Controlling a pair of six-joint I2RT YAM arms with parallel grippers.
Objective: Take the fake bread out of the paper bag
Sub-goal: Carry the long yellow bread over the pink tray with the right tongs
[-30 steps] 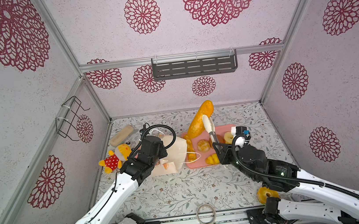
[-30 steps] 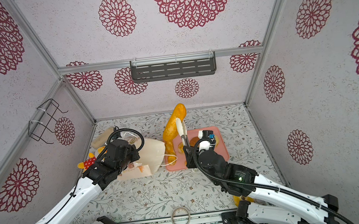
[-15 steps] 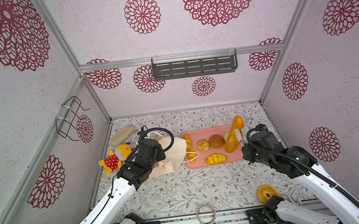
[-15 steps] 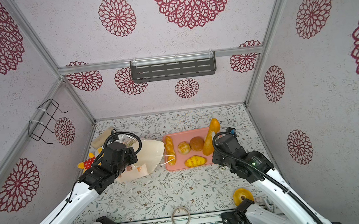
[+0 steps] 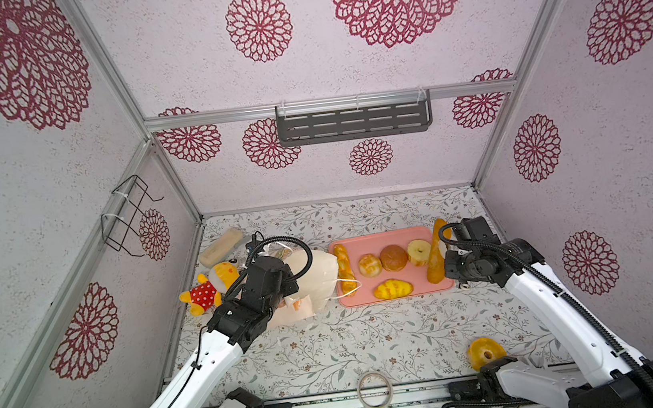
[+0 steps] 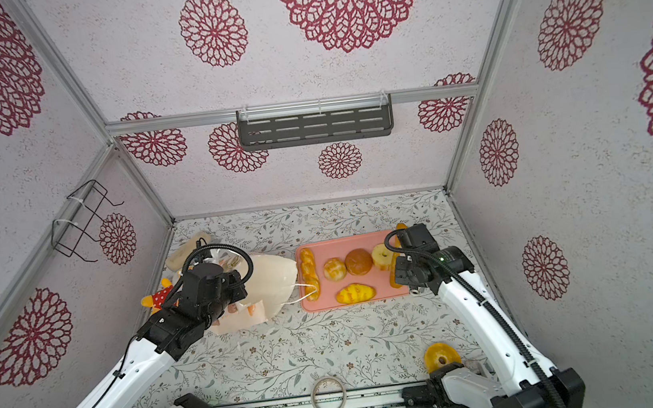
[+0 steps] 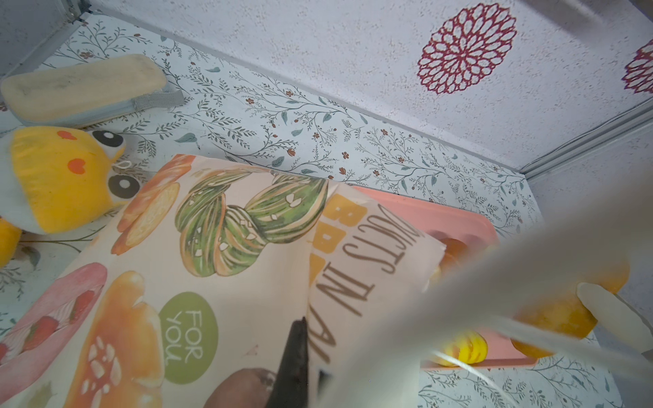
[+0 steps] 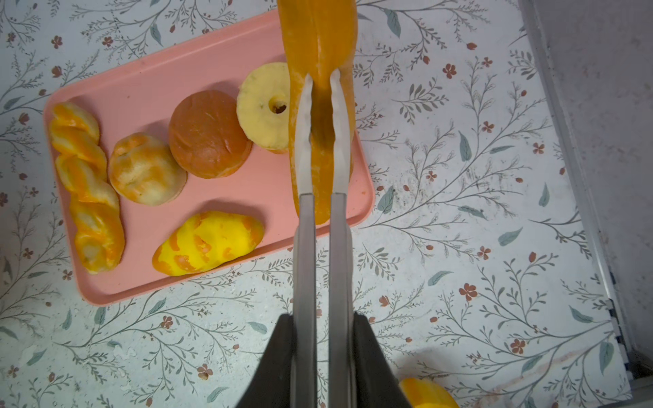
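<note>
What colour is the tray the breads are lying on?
Plain pink, no pattern; the right wrist view shows the tray best.

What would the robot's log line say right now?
left gripper: shut on paper bag | right gripper: shut on long loaf | long loaf: at pink tray edge

Floral table (image 5: 332, 346), pink tray (image 5: 416, 277), paper bag (image 5: 318, 273), plush (image 5: 217, 286)

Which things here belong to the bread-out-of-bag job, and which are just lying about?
Job: paper bag; long loaf, held by the right gripper; on the pink tray, braided stick, marbled bun, brown bun, pale ring, yellow loaf; orange ring on the table, front right.

Lying about: plush toy; beige block; tape roll.
</note>
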